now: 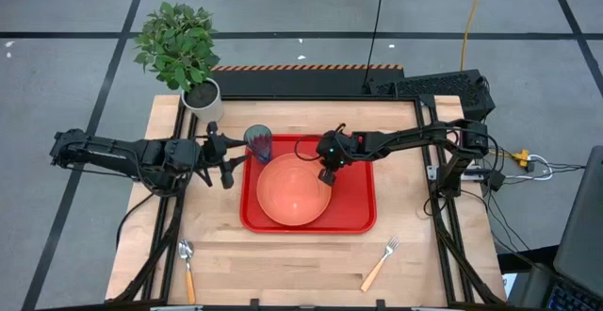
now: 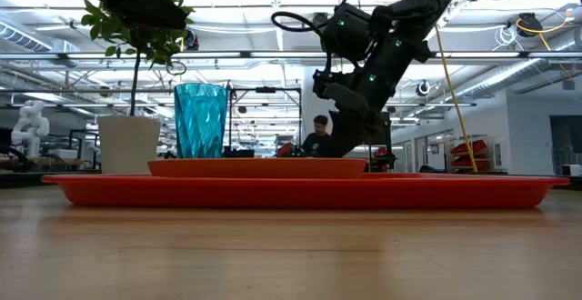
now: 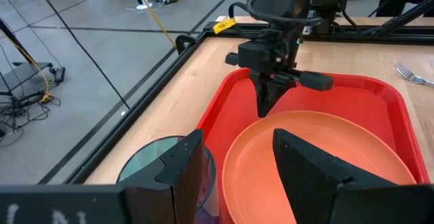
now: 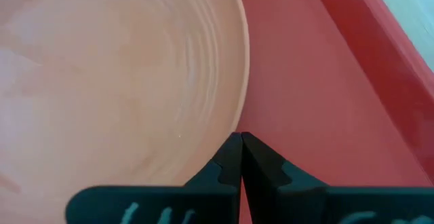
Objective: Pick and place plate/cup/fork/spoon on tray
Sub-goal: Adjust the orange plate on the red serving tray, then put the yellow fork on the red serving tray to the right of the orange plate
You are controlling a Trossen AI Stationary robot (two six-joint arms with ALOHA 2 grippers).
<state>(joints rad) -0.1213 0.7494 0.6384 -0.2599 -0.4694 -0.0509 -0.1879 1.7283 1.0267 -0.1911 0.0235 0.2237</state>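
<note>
High view shows the plate (image 1: 293,190) lying inside the tray (image 1: 356,207), with the right hand (image 1: 327,174) hovering at the plate's far rim, its fingers pressed together and gripping nothing. The left hand (image 1: 227,167) sits just off the tray's edge with fingers spread, the cup (image 1: 259,143) close beside it on the tray's corner. Both the spoon (image 1: 187,267) and the fork (image 1: 380,263) lie on the bench (image 1: 283,264), well away from both hands. One risk: either hand swinging toward the cutlery could clip the cup or drag the plate's rim.
</note>
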